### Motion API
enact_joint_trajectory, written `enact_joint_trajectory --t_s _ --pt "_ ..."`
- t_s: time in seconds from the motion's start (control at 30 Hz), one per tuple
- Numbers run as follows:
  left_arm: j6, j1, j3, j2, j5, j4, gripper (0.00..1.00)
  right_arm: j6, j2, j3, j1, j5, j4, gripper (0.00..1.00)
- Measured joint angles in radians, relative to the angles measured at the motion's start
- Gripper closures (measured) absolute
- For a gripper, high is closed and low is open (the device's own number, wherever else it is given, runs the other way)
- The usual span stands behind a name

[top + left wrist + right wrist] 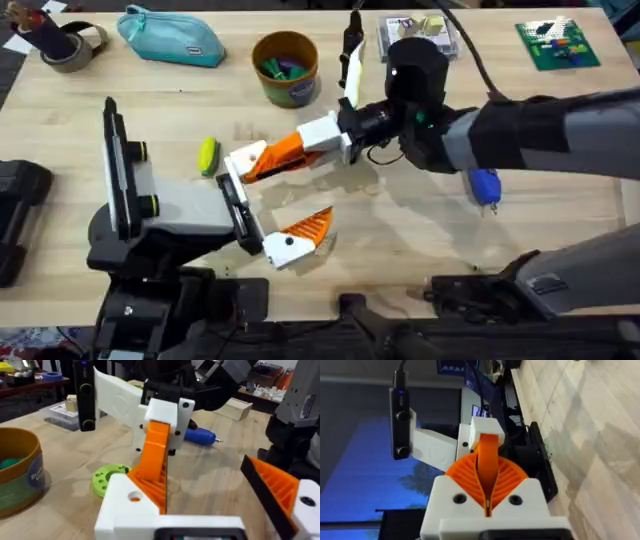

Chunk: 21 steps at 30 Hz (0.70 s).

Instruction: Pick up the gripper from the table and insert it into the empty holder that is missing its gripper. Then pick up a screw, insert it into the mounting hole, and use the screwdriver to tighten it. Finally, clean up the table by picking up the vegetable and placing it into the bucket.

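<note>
Right gripper is shut and holds nothing.

No lettering can be read: the print on the bucket's label band and the teal pouch's patch is too blurred.

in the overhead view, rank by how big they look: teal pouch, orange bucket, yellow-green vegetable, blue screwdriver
1. teal pouch
2. orange bucket, slightly smaller
3. blue screwdriver and yellow-green vegetable: both small, too alike to rank; the arm partly hides the screwdriver
</note>
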Motion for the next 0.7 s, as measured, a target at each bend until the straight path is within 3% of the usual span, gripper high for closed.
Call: enact_joint_trajectory --t_s 0.4,0.7 --pt "0.001 0.0 0.0 0.0 0.014 -0.002 0.011 -0.022 0.062 0.06 -0.005 -0.088 -0.002 0.981" --pt "0.011 0.0 0.0 0.0 0.008 0.005 0.011 -0.023 0.064 0.072 -0.005 -0.079 -0.008 0.981"
